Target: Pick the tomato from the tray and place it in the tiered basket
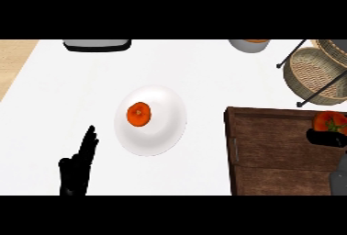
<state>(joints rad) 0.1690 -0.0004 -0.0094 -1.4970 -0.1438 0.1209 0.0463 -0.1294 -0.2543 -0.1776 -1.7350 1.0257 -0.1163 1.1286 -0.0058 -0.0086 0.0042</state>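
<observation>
1. Step in hand, as I read it: grasping. The tomato point(330, 121) sits on the tray point(271, 151) at its far right corner. The right hand point(325, 137) is touching or just beside its near side.
2. R fingers: can't tell if apart or clamped. The hand shows as one dark shape, partly cut off at the view's edge.
3. To do it well: get fingers and thumb on opposite sides of the tomato, round its widest part, not on the green stem. It's round and smooth, so it'll prob roll if nudged from one side only.
4. Then lift straight up to clear the tray wall before swinging to the tiered basket point(315, 73), at the counter's point(190, 69) far right corner, just beyond the tray.
5. Watch the basket's dark frame legs and come in over a rim, not through them.
6. Basket: woven tiers, nothing seen inside the parts that show.
7. Tray: tomato only, as far as visible.
8. Plate point(163, 133), mid-counter: one orange round fruit point(139, 114).
9. Bowl point(247, 46), far edge: something orange inside, mostly cut off.
10. Left hand point(78, 160): resting near the counter's near left edge, fingers straight and together, pointing up.
</observation>
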